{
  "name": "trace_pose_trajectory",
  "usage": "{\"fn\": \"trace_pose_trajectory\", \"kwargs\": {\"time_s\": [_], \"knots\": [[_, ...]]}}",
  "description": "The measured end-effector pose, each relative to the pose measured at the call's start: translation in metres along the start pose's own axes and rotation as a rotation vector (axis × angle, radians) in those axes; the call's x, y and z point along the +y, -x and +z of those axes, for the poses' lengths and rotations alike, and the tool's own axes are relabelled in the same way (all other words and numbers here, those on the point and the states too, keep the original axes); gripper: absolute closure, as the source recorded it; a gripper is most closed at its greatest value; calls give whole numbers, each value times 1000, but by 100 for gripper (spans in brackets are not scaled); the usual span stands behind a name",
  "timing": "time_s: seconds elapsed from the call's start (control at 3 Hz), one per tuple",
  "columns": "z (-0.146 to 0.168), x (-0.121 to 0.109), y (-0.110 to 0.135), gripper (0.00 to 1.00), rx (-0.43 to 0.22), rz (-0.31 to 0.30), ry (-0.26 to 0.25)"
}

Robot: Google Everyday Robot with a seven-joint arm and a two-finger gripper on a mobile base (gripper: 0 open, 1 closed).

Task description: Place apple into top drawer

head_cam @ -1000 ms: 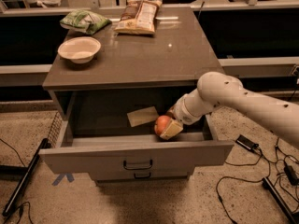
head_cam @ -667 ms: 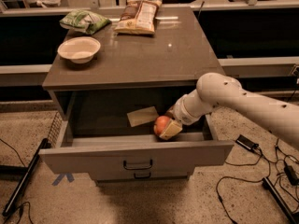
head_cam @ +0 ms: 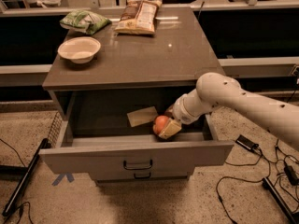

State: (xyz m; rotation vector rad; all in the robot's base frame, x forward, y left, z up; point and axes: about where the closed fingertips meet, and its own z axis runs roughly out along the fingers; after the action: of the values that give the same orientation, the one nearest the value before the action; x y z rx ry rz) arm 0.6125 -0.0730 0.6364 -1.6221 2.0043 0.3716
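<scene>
The top drawer [head_cam: 93,157] stands pulled open, with its dark bail handle [head_cam: 138,164] centred on the front panel. My gripper [head_cam: 165,126] reaches down into the drawer's right half from the right on the white arm [head_cam: 233,97]. It is opening around the orange-red apple [head_cam: 160,123], which sits low inside the drawer, close behind the front panel. One tan finger [head_cam: 170,129] shows at the apple's right side; the other finger is hidden behind the fruit.
A tan flat packet [head_cam: 142,116] lies in the drawer left of the apple. On the cabinet top are a white bowl [head_cam: 79,49], a green bag [head_cam: 84,21] and a chip bag [head_cam: 138,17]. Cables [head_cam: 247,144] lie on the floor at the right. A narrower drawer handle [head_cam: 142,175] sits below.
The gripper at the apple has begun to open inside the drawer. Nothing else has moved.
</scene>
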Motion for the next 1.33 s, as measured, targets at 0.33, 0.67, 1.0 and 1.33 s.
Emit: {"fn": "trace_pose_trajectory", "kwargs": {"time_s": [0.33,0.67,1.0,1.33], "knots": [[2,-2,0,40,-4,0,0],[3,-2,0,28,-4,1,3],[4,-1,0,29,-2,1,6],[3,0,1,35,-5,3,10]]}}
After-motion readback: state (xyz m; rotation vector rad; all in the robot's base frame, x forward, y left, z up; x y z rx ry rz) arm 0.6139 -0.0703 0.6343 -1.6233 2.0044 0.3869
